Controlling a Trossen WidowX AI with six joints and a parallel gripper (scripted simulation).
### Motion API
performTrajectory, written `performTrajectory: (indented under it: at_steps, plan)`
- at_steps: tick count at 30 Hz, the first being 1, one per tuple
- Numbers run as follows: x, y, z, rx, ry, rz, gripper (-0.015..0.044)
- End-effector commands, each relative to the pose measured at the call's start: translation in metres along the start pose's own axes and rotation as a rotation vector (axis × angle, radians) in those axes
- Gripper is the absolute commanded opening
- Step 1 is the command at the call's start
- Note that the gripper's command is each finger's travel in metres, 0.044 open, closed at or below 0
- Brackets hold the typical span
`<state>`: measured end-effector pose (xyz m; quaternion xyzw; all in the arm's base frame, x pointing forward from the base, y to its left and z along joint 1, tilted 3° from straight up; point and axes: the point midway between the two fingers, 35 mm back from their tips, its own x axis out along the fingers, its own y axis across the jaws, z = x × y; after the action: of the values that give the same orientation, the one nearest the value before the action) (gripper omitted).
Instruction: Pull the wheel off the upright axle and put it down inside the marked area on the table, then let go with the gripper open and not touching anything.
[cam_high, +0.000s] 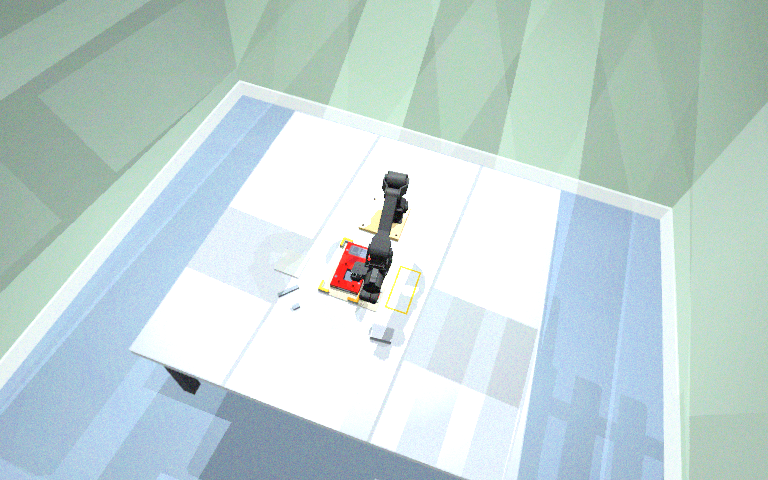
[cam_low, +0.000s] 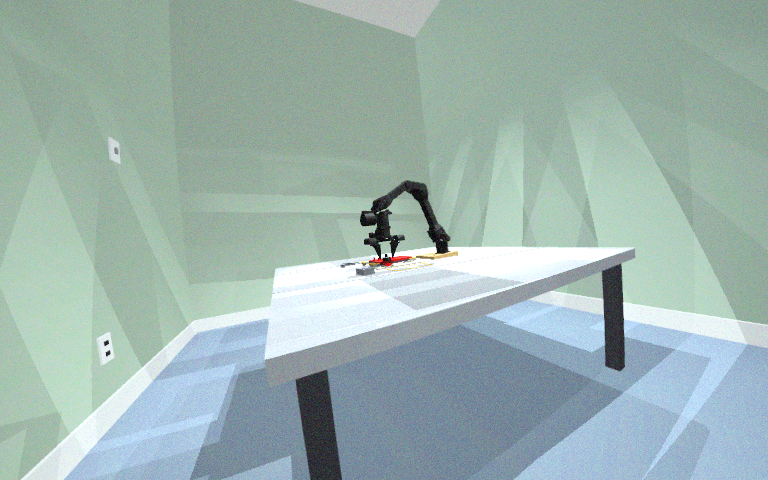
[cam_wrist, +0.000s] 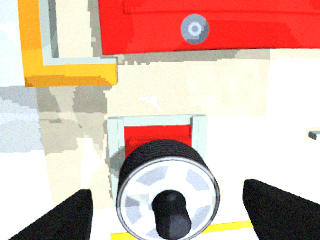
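The wheel (cam_wrist: 168, 150) has a black tyre and a pale spoked rim. It sits on the dark upright axle (cam_wrist: 172, 220), whose rounded top stands out through the hub, over a small red block (cam_wrist: 157, 131) in a pale frame. In the top view the arm hides the wheel. My gripper (cam_low: 386, 257) (cam_wrist: 170, 195) points down and is open, with one finger on each side of the wheel and a visible gap to each in the wrist view. The marked area, a yellow outline (cam_high: 414, 292) (cam_wrist: 225, 228), lies beside the axle's board.
A red body (cam_high: 345, 268) (cam_wrist: 150, 30) lies beside the wheel, with orange corner brackets (cam_high: 323, 286) (cam_wrist: 30, 50) around it. A grey block (cam_high: 381, 332) (cam_low: 365, 271) stands near the marked area. A grey bar (cam_high: 288, 290) and a small grey piece (cam_high: 295, 306) lie on the red body's far side.
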<state>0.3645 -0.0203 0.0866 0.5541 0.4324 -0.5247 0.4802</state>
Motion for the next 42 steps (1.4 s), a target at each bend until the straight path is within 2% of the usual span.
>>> performTrajectory:
  at_steps: [1,2,6,14,19,20,42]
  plan:
    - [0.008,0.0,-0.001,-0.005,0.005,0.008,0.03]
    - [0.008,0.0,-0.001,-0.005,0.005,0.008,0.03]
    - [0.005,-0.001,0.0,0.0,0.0,-0.002,0.0195]
    - [0.005,-0.001,0.0,0.0,0.0,-0.002,0.0142]
    - [0.004,-0.001,0.0,0.0,0.0,-0.001,0.001]
    - [0.003,-0.001,0.0,0.0,0.0,-0.001,0.0]
    - [-0.004,0.0,0.0,-0.001,0.001,0.001,0.0]
